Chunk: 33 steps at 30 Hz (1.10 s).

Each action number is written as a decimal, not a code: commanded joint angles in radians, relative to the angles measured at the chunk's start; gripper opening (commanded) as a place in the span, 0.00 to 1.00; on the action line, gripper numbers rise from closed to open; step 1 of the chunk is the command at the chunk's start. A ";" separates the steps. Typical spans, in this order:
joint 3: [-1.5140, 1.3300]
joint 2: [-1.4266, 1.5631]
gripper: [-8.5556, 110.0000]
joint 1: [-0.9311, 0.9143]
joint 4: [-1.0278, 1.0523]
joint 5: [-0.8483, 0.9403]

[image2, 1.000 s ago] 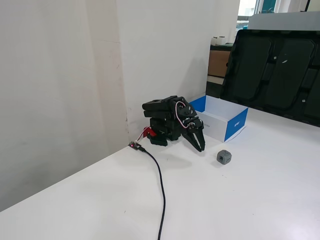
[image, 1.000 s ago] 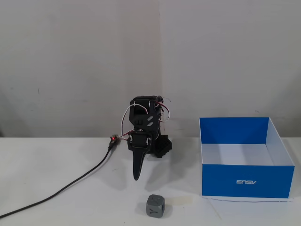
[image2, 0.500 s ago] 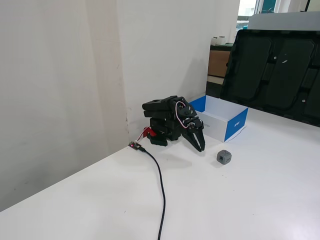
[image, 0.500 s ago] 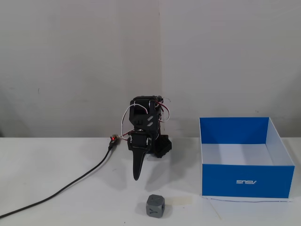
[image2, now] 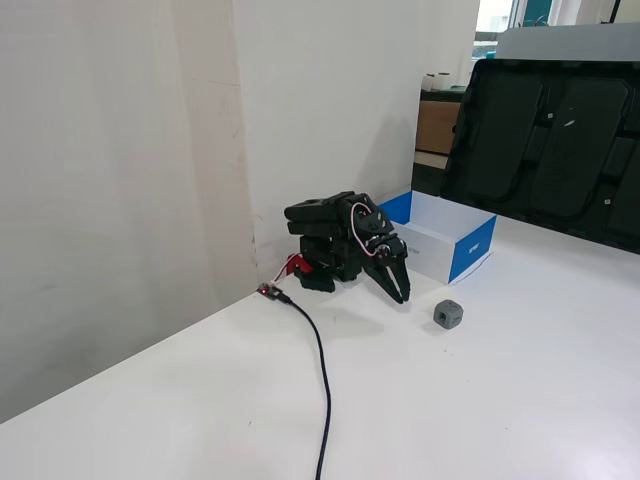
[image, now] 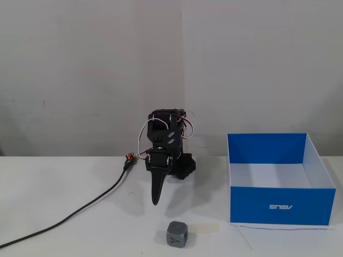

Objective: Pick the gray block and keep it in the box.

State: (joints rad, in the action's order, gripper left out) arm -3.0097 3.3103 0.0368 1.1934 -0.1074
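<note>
Gripper (image: pixel 156 202) closed and empty, hanging above the table behind the block (image: pixel 177 234), box (image: pixel 280 206) right in that view

White logo "ASUS", printed upside down, on blue front wall of the box (image: pixel 282 206) in a fixed view. Embossed mark on faces of the gray block (image: pixel 177 234), the front one a "Y". No other readable text.

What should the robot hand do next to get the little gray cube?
Probably open and reach down toward the block. The gripper looks shut and empty, hanging above the table behind the block, which sits alone outside the box.
</note>
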 commanded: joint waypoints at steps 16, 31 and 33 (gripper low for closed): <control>-0.009 0.118 0.07 0.017 0.003 0.003; 0.014 0.114 0.07 0.043 -0.035 -0.012; 0.044 0.084 0.07 0.054 -0.037 -0.018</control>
State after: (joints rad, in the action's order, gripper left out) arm -3.0035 3.3103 0.0690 1.1781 -0.1074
